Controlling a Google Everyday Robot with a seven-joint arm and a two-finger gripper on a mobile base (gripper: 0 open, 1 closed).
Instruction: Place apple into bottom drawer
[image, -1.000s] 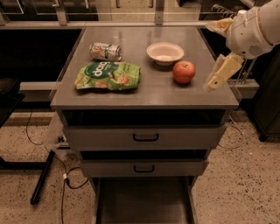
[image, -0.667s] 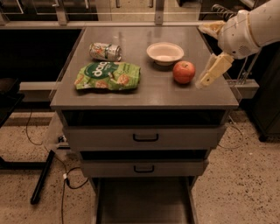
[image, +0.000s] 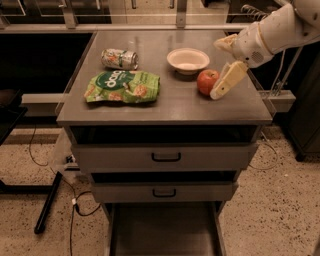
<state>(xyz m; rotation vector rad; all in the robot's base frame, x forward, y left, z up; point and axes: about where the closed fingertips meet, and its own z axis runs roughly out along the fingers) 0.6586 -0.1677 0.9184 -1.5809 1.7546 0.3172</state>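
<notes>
1. Since the gripper (image: 221, 64) has slid in from the right, one finger (image: 227, 80) sits just beside the apple (image: 205, 82) on the cabinet top (image: 175, 105); jaws wide, holding nothing.
2. Bottom drawer (image: 162, 231) is open, so grabbing's next, probably.

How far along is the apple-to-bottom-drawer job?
Done: the bottom drawer is already pulled open. In hand: the gripper is just right of the apple in the camera view, fingers open, no grasp yet. The apple sits on the cabinet top near the white bowl. Left: grasp the apple, carry it down, release it in the drawer.
</notes>
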